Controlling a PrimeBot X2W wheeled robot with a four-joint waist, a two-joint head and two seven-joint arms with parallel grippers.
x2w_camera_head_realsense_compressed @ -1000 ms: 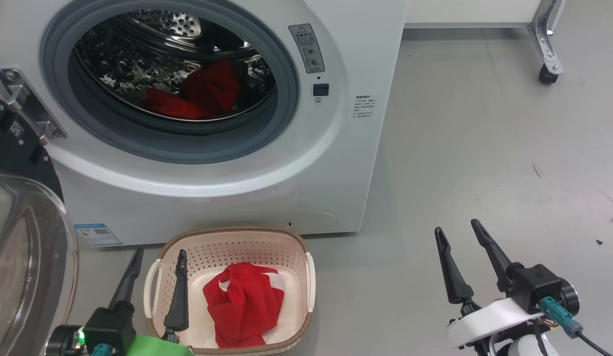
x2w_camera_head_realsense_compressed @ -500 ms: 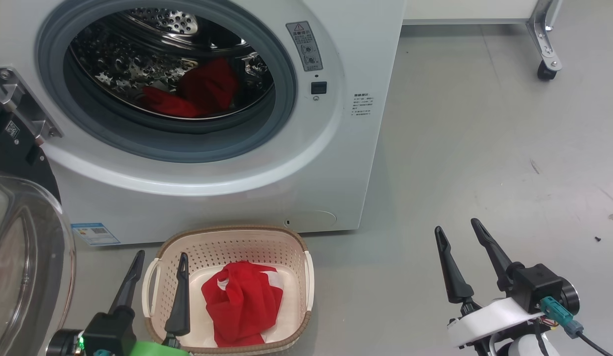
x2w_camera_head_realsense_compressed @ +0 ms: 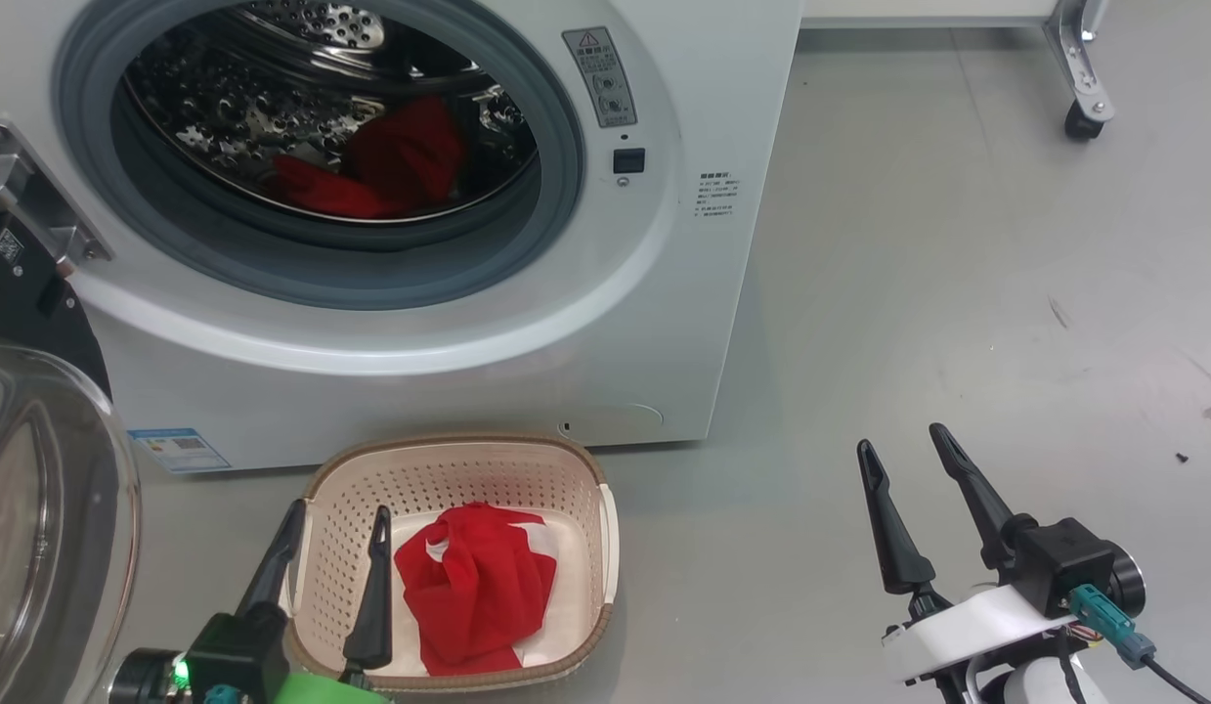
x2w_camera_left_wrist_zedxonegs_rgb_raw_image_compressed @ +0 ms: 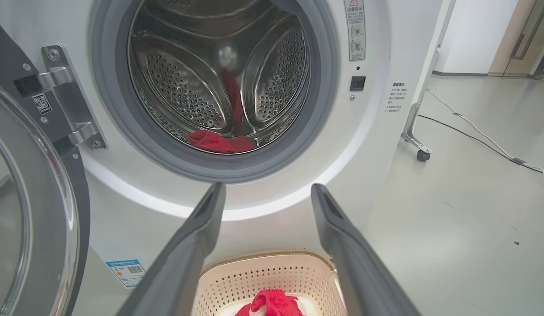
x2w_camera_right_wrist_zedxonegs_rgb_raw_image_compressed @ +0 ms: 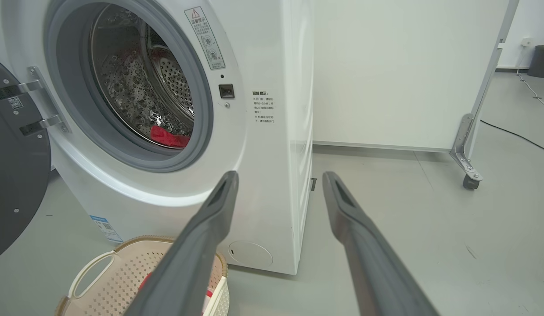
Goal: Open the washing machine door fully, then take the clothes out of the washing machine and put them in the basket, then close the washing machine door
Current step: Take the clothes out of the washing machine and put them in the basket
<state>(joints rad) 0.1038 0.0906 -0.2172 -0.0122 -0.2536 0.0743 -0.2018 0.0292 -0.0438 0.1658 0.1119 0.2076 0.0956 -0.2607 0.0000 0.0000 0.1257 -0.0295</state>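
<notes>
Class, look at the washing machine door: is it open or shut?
Open. The washing machine door hangs swung out on its hinge, leaving the steel drum exposed.

The washing machine (x2w_camera_head_realsense_compressed: 654, 332) bears a warning-triangle label (x2w_camera_head_realsense_compressed: 601, 89) and black Chinese print (x2w_camera_head_realsense_compressed: 717, 196), both too small to read.

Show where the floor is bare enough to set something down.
Bare: the floor right of the washing machine, from the wheeled frame down to the right gripper. Crowded: in front of it, among the washing machine door, basket and left gripper.
</notes>
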